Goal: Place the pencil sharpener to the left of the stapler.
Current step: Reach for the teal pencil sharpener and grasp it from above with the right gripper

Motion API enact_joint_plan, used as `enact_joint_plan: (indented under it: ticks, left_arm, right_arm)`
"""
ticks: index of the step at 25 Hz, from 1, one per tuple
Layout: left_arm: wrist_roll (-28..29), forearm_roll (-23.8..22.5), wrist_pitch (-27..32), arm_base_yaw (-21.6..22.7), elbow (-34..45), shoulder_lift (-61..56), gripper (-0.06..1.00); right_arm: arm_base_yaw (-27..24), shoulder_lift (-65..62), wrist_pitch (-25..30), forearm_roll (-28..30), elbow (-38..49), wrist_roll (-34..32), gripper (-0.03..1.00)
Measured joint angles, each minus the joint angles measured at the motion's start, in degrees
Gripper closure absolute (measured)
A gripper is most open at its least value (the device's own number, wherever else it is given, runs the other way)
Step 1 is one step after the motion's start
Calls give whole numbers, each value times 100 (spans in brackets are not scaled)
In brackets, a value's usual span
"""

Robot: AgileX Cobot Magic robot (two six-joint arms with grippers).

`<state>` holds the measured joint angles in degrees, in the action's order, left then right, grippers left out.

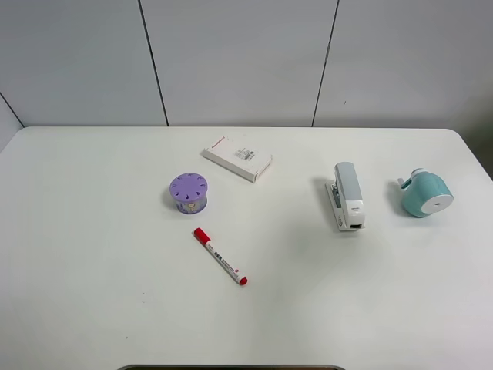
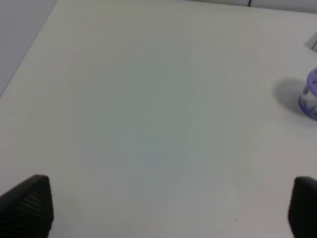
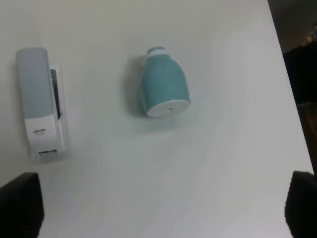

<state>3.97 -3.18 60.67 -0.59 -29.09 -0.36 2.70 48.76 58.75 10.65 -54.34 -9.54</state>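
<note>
Resting right of stapler [image 1: 348, 196]: pencil sharpener [image 1: 426, 193] | left end effector [image 2: 166, 208] released | right end effector [image 3: 161, 206] released

With the table's [image 1: 92, 308] far edge as 12 o'clock, a wide bare lane runs from the stapler's [image 1: 348, 196] 9 o'clock side across to the container [image 1: 189, 192]. The box [image 1: 237, 158] bounds that lane at the stapler's 10 o'clock and the marker [image 1: 220, 257] at its 8 o'clock, both well apart from it. The sharpener [image 1: 426, 193] lies near at 3 o'clock, with an open gap between the two. Bare table rings the sharpener, narrowest toward the stapler at its 9 o'clock. The right gripper [image 3: 161, 206], jaws spread wider than the sharpener, has the sharpener and the stapler before it.
</note>
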Motion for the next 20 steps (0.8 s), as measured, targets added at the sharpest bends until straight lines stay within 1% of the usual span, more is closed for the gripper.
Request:
enact_joint_plan:
  ticks: [3, 6, 9, 12, 14, 18, 20]
  left_arm:
    - [0, 0, 0, 0, 0, 0, -1]
    - [0, 0, 0, 0, 0, 0, -1]
    - [0, 0, 0, 0, 0, 0, -1]
    - [0, 0, 0, 0, 0, 0, -1]
    - [0, 0, 0, 0, 0, 0, -1]
    - [0, 0, 0, 0, 0, 0, -1]
    - [0, 0, 0, 0, 0, 0, -1]
  right_arm:
    - [-40, 349, 178, 81, -328, -112, -1]
    - [-374, 700, 261, 47, -633, -76, -1]
    - [-803, 994, 385, -176, -873, 327, -1]
    - [-1185, 1311, 419, -562, -931, 827, -1]
    - [-1389, 1567, 454, -723, -936, 1050, -1]
    - [-1537, 2046, 456, -755, -942, 1478, -1]
    - [-1537, 2263, 308, -793, -942, 1651, -1]
